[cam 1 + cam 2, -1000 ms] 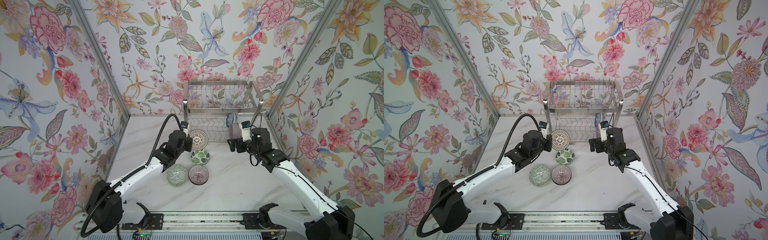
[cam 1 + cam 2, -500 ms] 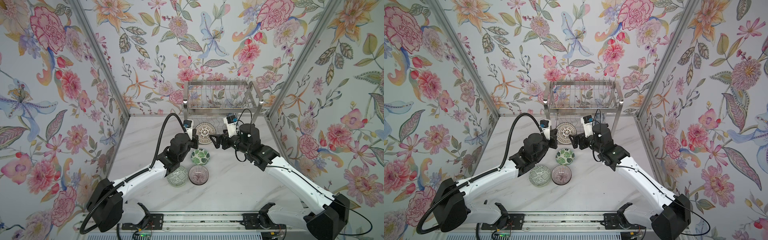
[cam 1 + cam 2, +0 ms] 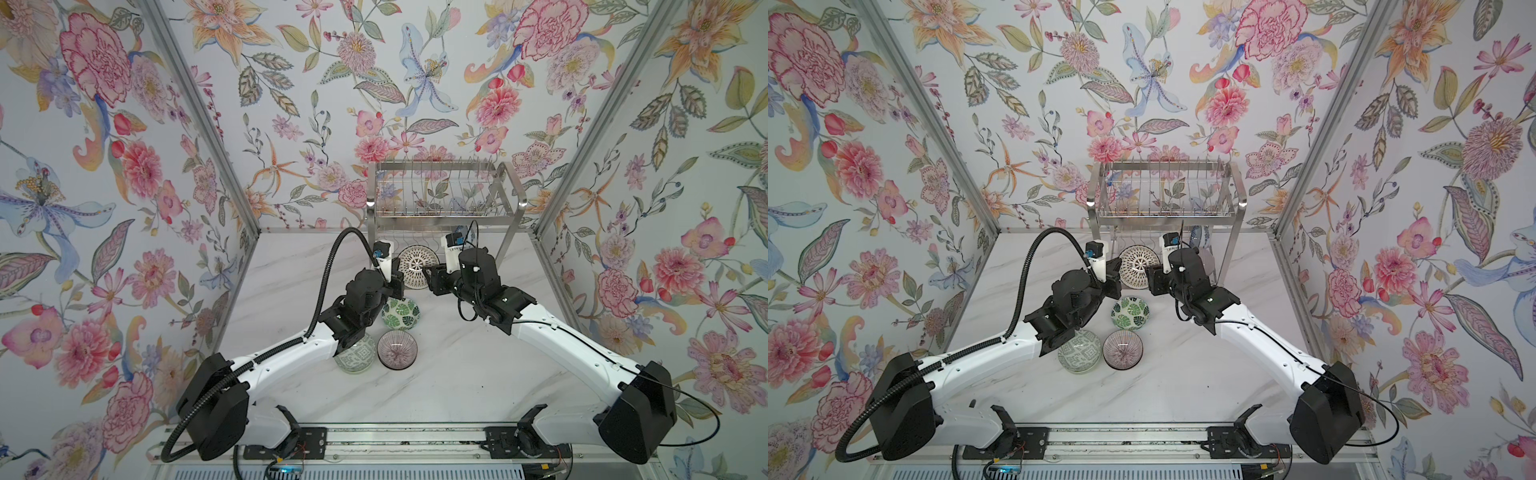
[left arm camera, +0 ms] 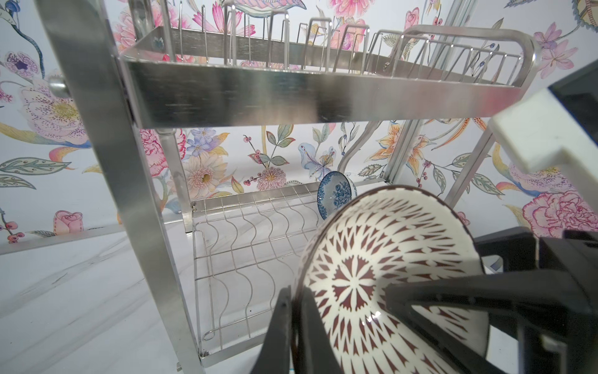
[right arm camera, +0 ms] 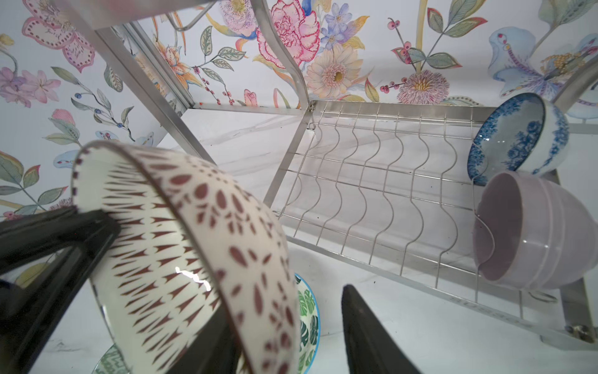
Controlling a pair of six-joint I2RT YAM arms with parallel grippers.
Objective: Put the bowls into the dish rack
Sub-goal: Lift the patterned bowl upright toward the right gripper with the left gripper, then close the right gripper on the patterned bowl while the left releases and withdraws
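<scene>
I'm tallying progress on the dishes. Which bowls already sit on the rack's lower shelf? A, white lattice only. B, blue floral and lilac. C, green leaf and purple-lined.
B: the blue floral bowl and the lilac bowl lean on the dish rack's wavy lower shelf, while the white lattice bowl is off it in the left gripper.
</scene>
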